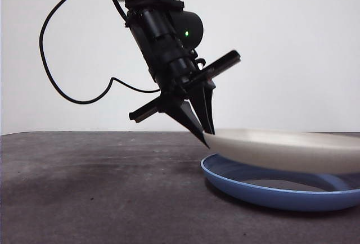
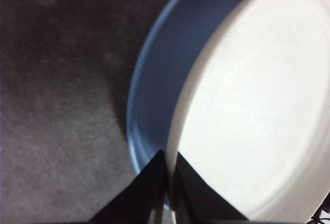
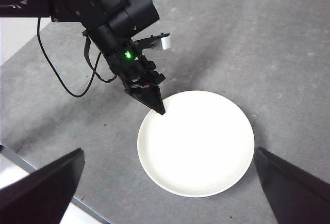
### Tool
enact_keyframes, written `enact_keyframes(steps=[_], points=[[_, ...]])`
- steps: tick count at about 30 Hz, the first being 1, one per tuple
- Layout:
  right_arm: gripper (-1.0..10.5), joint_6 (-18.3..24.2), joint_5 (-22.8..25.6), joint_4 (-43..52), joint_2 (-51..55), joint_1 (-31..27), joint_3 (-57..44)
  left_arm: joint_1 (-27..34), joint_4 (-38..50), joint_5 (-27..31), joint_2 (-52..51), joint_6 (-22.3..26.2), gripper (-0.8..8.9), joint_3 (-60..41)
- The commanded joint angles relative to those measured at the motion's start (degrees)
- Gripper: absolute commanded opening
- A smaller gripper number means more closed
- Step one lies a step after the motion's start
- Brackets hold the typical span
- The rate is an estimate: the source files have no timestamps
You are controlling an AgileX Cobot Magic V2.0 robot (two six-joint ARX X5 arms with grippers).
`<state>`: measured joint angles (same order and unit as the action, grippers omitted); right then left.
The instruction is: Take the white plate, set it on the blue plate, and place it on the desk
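Note:
The off-white plate (image 1: 292, 149) hangs just above the blue plate (image 1: 270, 193), which lies on the dark desk (image 1: 84, 188). My left gripper (image 1: 205, 137) comes down at a slant and is shut on the white plate's near-left rim. In the left wrist view, its jaws (image 2: 169, 168) pinch that rim, with the white plate (image 2: 258, 110) covering most of the blue plate (image 2: 160, 74). From high above, the right wrist view shows the white plate (image 3: 198, 144) hiding the blue one. My right gripper (image 3: 167, 154) stays up there, open and holding nothing.
The left arm's black cable (image 1: 56, 81) loops out to the left above the desk. In the right wrist view, the desk's edge (image 3: 31, 170) runs across the lower left corner. A white wall stands behind the table.

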<state>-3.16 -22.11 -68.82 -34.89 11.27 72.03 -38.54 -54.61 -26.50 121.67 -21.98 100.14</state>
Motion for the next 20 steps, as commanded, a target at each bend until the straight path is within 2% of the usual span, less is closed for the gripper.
enact_keyframes(steps=[1,20], points=[[5.9,0.61,0.09,0.17,-0.11,0.24,1.16,-0.76,0.28,0.11,2.47,-0.15,0.10,1.81],[5.9,0.63,0.09,0.17,-0.11,0.24,1.16,-1.11,2.38,1.29,3.21,0.96,0.10,1.81]])
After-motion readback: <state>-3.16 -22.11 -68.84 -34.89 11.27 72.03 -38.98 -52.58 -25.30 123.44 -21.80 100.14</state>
